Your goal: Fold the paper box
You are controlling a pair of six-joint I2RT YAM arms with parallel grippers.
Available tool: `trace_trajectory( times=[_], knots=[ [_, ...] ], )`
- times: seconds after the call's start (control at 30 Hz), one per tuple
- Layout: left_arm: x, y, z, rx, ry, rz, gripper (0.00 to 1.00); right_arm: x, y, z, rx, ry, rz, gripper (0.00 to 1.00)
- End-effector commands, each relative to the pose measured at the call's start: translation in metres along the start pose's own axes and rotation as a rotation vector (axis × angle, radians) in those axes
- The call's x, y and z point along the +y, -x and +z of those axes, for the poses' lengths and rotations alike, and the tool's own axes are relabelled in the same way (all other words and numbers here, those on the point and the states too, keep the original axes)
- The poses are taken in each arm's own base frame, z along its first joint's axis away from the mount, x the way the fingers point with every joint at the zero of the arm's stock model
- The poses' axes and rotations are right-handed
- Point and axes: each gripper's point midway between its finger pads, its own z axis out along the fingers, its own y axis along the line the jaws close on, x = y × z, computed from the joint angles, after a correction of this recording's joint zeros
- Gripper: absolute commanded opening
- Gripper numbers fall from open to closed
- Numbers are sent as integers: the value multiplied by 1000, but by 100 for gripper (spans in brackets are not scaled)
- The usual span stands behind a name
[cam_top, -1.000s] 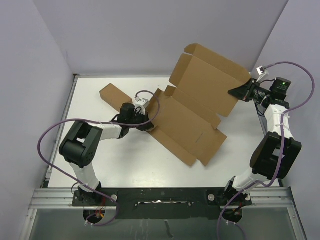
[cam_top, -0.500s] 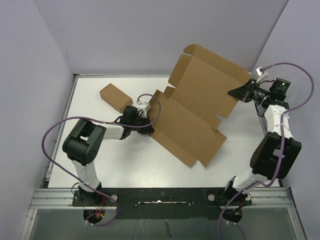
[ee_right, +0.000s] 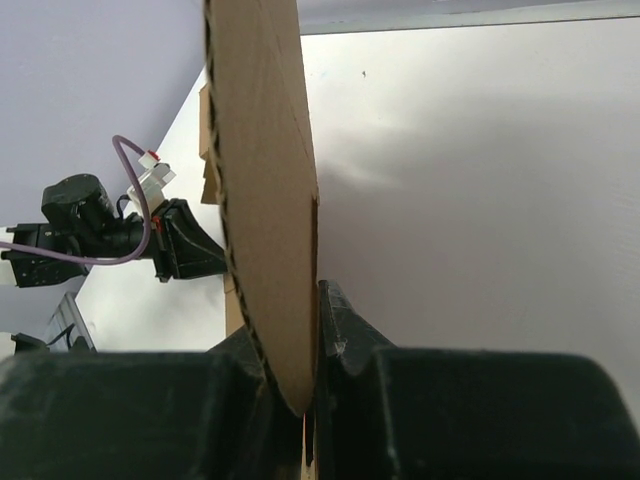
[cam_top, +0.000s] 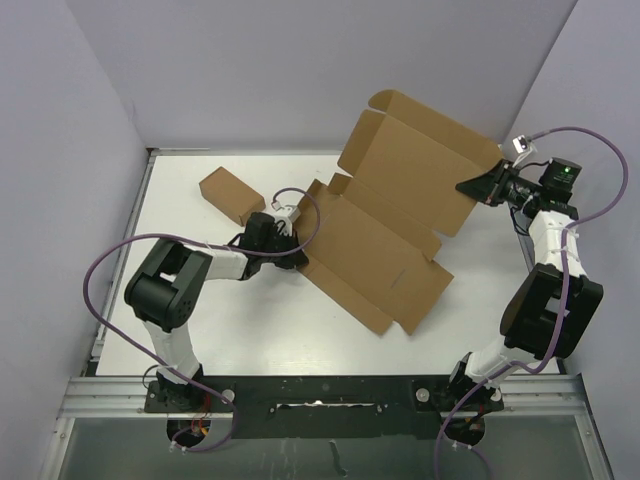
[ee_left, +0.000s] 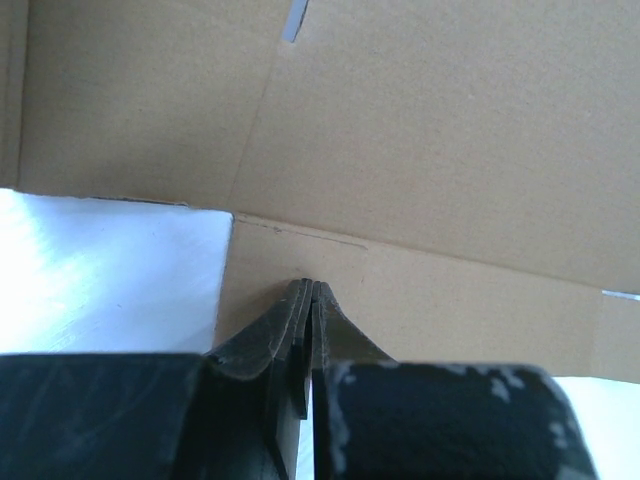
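The paper box [cam_top: 375,262] is a large brown die-cut sheet; its base lies on the white table and its lid panel [cam_top: 420,160] stands tilted up at the back. My right gripper [cam_top: 472,187] is shut on the lid's right edge; in the right wrist view the cardboard edge [ee_right: 262,200] sits between the fingers [ee_right: 335,320]. My left gripper [cam_top: 300,257] is shut, low on the table, with its tips against the box's left flap [ee_left: 420,290]. In the left wrist view the jaws [ee_left: 309,288] are pressed together with nothing between them.
A small ready-made brown box [cam_top: 231,195] lies at the back left, just behind my left arm. Purple-grey walls close in the table [cam_top: 180,330] on the left, back and right. My left arm's cable [cam_top: 300,205] loops over the box's left flap.
My left arm has barely moved, its gripper still at the box's left flap. The right gripper still holds the raised lid in place.
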Motion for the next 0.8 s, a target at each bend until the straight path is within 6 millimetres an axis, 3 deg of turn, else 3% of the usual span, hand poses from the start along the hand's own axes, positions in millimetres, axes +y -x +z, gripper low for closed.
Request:
trace_trajectory(
  times=[0.0,0.17,0.27,0.33,0.43,0.5,0.63,0.77],
  knots=[
    [1,0,-16,-19,50,0,3,16,13,-7,-31,48,-108,0],
    [-30,52,-56,-172,16,84,21,26,13,-10,-33,80,-174,0],
    [-49,83,-91,-282,10,161,36,33,13,-11,-35,114,-208,0],
    [-51,89,-111,-333,21,191,49,40,13,-12,-33,148,-228,0],
    [-51,108,-140,-424,44,194,78,47,12,-14,-33,177,-250,0],
    [-44,121,-157,-465,45,152,89,52,12,-15,-32,197,-263,0],
    [-39,148,-177,-488,-19,91,90,63,11,-15,-29,235,-292,0],
    [-44,162,-168,-480,-42,127,89,74,9,-14,-25,267,-323,0]
  ],
)
